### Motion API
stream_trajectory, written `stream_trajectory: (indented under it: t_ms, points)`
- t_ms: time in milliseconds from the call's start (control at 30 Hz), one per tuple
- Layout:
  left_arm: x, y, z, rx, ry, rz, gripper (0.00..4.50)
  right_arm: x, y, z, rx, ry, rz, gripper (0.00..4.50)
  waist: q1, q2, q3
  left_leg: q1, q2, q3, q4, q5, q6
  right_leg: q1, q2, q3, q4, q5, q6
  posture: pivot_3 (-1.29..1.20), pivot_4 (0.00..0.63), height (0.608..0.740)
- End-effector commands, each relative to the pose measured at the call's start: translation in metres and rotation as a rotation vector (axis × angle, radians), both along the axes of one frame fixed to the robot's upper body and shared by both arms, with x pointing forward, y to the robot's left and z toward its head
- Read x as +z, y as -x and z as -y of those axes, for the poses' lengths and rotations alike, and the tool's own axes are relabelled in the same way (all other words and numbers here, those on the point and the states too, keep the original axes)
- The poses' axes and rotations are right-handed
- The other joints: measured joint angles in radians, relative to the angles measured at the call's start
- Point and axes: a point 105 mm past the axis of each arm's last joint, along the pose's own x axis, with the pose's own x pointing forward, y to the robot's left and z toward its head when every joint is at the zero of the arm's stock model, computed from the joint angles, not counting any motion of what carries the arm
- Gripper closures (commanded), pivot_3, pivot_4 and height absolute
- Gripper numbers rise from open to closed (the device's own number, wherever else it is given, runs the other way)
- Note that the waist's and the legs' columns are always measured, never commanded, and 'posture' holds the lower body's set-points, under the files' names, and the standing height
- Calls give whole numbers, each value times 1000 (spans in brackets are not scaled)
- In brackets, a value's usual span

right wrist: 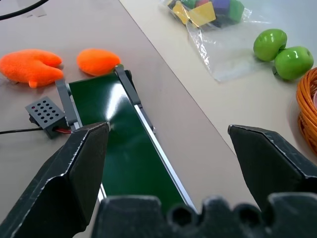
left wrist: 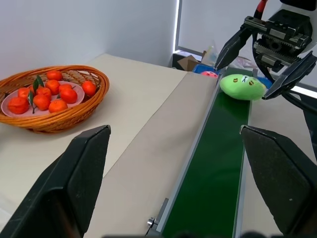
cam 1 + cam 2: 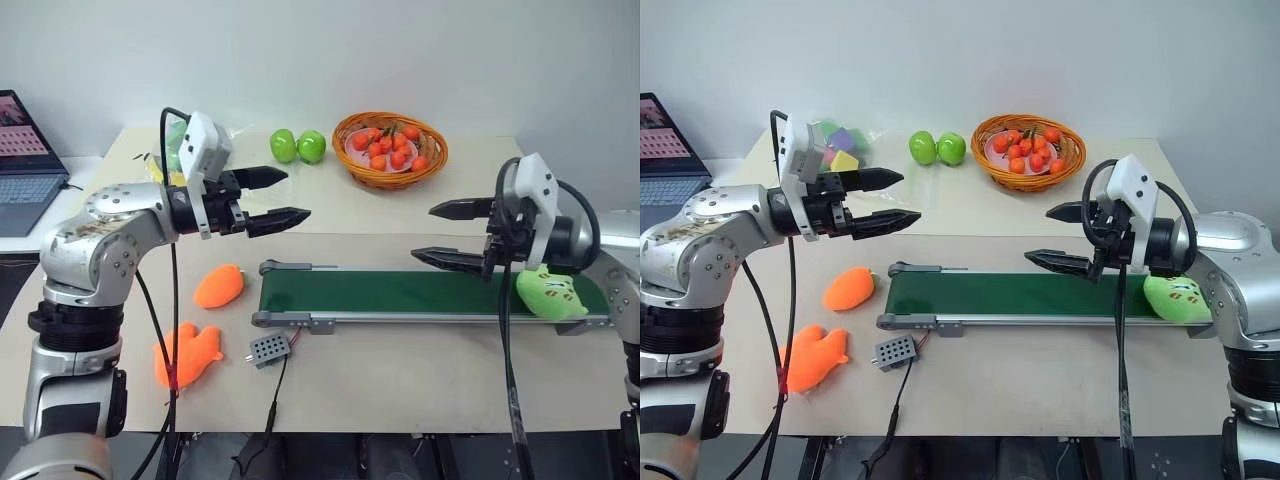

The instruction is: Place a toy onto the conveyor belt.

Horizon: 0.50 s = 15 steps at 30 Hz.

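Lumpy lime plush toy (image 3: 550, 293) on smooth dark-green conveyor belt (image 3: 400, 293); left gripper (image 3: 292, 196) and right gripper (image 3: 430, 233) released, empty.

Most of the conveyor belt (image 3: 400, 293) is bare, with open room above. The lime-green plush toy (image 3: 551, 294) and right gripper (image 3: 447, 233) crowd its right end.

A plain pale wall (image 3: 420, 50) runs behind a beige table (image 3: 400, 370), evenly lit. At about ten o'clock, an open laptop (image 3: 25, 165) sits on a lower white surface (image 3: 75, 170) just beside the table's corner.
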Motion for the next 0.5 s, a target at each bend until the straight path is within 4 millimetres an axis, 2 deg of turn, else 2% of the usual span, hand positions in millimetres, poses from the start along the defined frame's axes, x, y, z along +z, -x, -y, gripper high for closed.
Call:
stream_trajectory:
  t_ms: [33, 500]
  points:
    - [20, -2, 4, 0, 40, 86, 29, 13, 5, 0, 7, -15, 58, 0, 0, 0, 0, 0, 0, 0, 0, 0, 0, 0, 0, 0, 0, 0, 0, 0, 150, 738]
    - [22, -3, 4, -2, 40, 90, 29, 14, 4, -2, 10, -14, 64, 0, 0, 0, 0, 0, 0, 0, 0, 0, 0, 0, 0, 0, 0, 0, 0, 0, 150, 738]
